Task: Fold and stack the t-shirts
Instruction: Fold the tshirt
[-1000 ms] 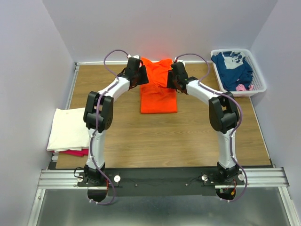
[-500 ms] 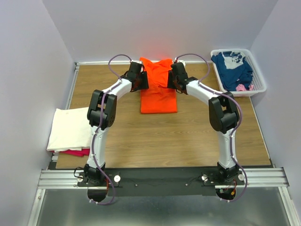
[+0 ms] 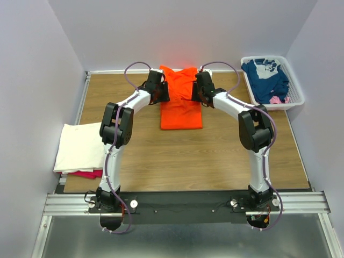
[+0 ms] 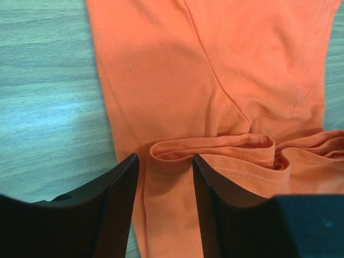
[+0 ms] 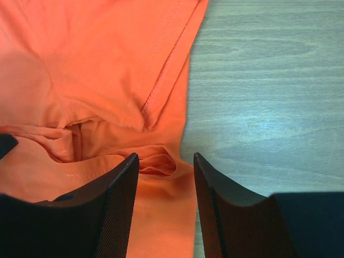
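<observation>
The orange t-shirt (image 3: pixel 181 107) lies partly folded at the back middle of the table, its far part bunched up. My left gripper (image 3: pixel 162 92) is at the shirt's left edge. In the left wrist view it (image 4: pixel 164 157) stands open, with a folded hem of the orange cloth (image 4: pixel 215 70) between its fingers. My right gripper (image 3: pixel 196 90) is at the shirt's right edge. It (image 5: pixel 165 156) is open too and straddles a small fold at the orange cloth's (image 5: pixel 97 54) border. A folded cream-white t-shirt (image 3: pixel 80 146) lies at the left on a magenta-pink one (image 3: pixel 88 173).
A white slotted basket (image 3: pixel 294 80) stands at the back right and holds a navy blue t-shirt (image 3: pixel 266 79) and a bit of pink cloth (image 3: pixel 277 100). Walls close in the left, back and right of the wooden table (image 3: pixel 183 156).
My left arm has swung its elbow to the right and brought its gripper down lower at the shirt's left edge. The right arm and the shirt have hardly moved.
</observation>
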Motion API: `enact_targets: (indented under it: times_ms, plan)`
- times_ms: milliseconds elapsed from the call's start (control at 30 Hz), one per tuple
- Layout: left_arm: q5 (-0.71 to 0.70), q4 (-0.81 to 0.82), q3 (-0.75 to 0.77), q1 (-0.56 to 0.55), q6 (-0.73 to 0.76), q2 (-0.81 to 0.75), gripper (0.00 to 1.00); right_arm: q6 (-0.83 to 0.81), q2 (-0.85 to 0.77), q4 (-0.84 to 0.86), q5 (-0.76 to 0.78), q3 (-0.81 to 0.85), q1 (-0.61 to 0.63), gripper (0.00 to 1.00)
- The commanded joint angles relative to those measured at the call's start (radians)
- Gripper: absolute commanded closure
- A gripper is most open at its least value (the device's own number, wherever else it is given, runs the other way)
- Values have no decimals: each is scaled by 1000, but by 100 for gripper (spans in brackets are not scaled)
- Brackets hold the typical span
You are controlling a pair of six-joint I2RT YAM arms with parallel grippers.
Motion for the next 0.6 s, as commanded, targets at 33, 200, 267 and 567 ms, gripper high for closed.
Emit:
enact_targets:
  times_ms: [33, 200, 267, 567]
  plan:
    - [39, 24, -4, -4, 16, 28, 51, -20, -16, 6, 31, -11, 1, 48]
    - [54, 36, -7, -4, 11, 33, 55, -33, -4, 6, 32, -10, 1, 48]
    - [57, 38, -12, -4, 11, 31, 56, -36, 4, 6, 25, -8, -1, 48]
    - [73, 51, -27, -4, 2, 27, 77, -37, 45, 8, 3, -1, -2, 47]
